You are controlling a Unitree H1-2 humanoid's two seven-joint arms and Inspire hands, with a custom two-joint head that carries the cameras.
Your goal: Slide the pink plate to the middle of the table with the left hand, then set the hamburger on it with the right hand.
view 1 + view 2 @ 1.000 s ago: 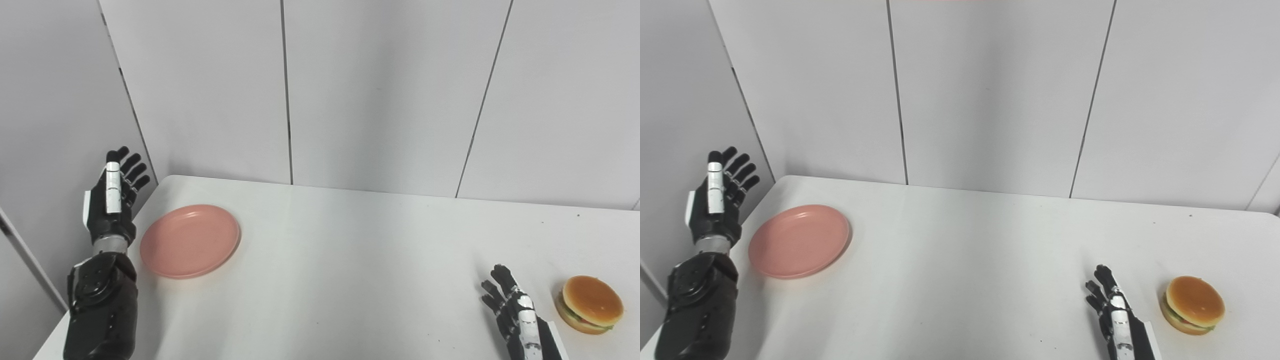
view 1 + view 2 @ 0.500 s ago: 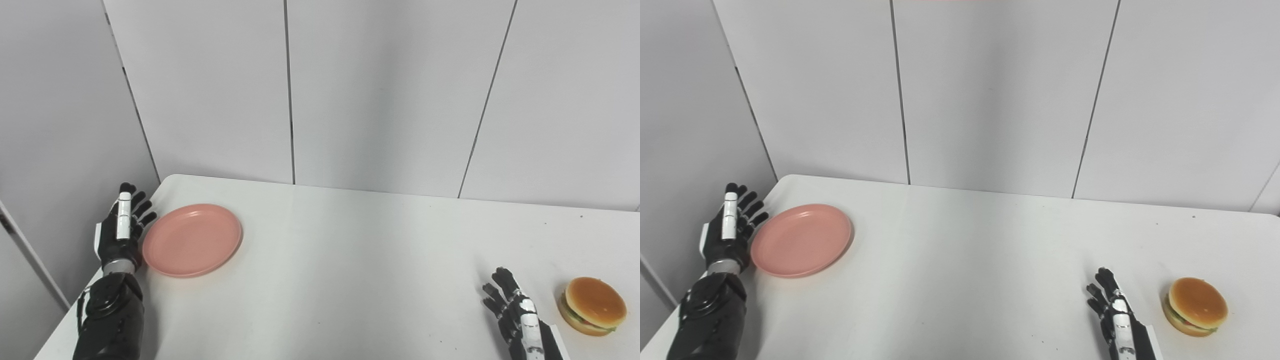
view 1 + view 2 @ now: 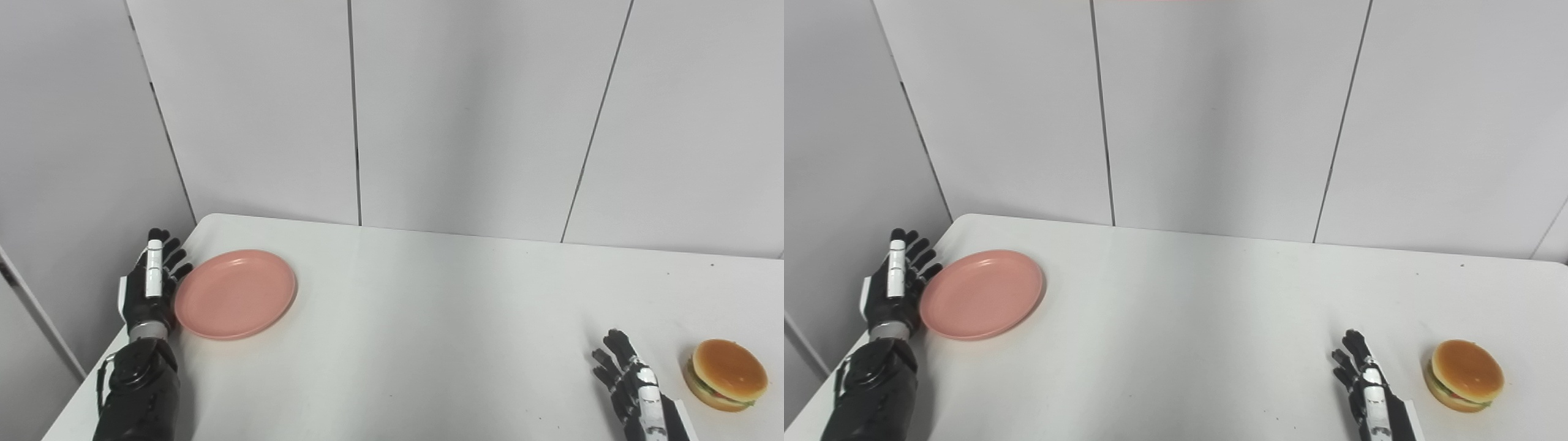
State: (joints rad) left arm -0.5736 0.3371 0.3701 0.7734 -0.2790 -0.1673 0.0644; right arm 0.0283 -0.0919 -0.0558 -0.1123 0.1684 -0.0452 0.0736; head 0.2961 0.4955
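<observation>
White table (image 3: pixel 429 318) carried everything. Pink plate (image 3: pixel 235 293) lay flat near the far left corner. My left hand (image 3: pixel 150 288) stood just beside its left rim, fingers (image 3: pixel 177 260) spread, holding nothing; contact unclear. My right hand (image 3: pixel 634 389), fingers apart and empty, rested near the hamburger (image 3: pixel 726 374), front right.

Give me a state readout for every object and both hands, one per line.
pink plate: empty, flat near the table's left edge
hamburger: whole, on the table at far right
left hand: open, at the plate's left rim
right hand: open, left of the hamburger, apart from it
</observation>
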